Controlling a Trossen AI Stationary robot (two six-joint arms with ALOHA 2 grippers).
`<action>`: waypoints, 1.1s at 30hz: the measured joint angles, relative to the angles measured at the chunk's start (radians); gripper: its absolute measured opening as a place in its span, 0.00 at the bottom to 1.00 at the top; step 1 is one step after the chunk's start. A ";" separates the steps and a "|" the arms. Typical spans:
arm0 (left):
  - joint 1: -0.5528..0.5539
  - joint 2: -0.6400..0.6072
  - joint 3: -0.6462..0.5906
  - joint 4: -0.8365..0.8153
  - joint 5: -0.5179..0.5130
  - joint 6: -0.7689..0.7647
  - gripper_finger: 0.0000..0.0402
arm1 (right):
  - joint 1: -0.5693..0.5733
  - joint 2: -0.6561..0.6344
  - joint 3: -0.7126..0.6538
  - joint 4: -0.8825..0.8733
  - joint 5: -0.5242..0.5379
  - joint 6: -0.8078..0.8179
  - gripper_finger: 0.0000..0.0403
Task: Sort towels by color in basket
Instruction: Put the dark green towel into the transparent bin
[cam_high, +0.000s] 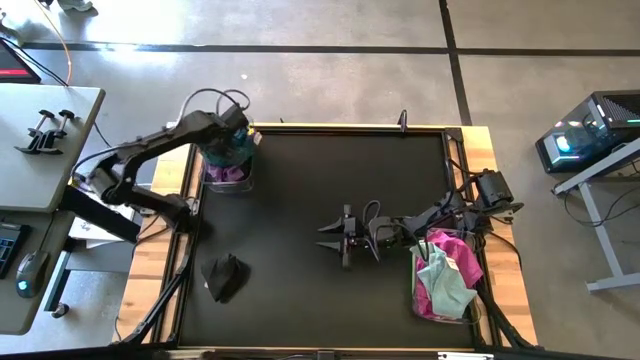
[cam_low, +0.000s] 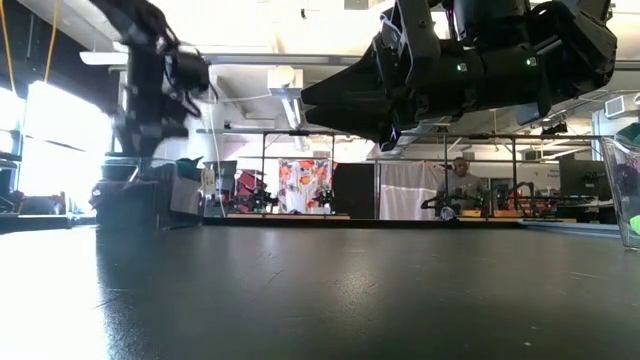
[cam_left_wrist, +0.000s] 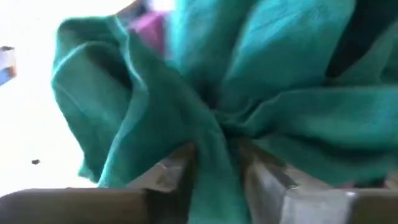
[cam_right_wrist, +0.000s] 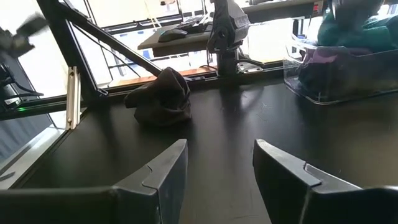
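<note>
We saw the right tool hovering low over the middle of the black desk, its two fingers standing apart with nothing between them. Just in front of that arm, at the desk's right edge, stood a clear basket heaped with pink, magenta and mint towels; whether other colours lay under them we could not tell.

Ahead of the right tool, near the desk's front left corner, a black towel lay crumpled on the surface by itself, well apart from both baskets. In the right wrist view it sat as a dark lump close to the desk's frame.

Farther off, at the back left corner, a second clear basket held purple or magenta cloth low down with teal cloth on top. The left tool hung directly over this basket. In the left wrist view a teal towel filled nearly everything, and a fold of it ran down between that tool's fingers; we could not tell whether the fingers were pinching the fold or merely standing around it.

Beyond the desk, the low view showed a workshop room with racks and a person seated far back.
</note>
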 joint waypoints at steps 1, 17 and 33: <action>0.000 0.019 -0.027 0.048 0.028 0.022 0.24 | 0.000 0.000 0.000 0.000 0.000 0.000 0.43; -0.014 0.139 -0.019 0.186 0.131 0.238 0.04 | -0.003 0.000 0.000 -0.001 0.000 0.004 0.43; -0.054 -0.157 0.080 0.138 0.135 0.212 0.28 | -0.002 0.000 0.000 0.000 0.000 0.023 0.43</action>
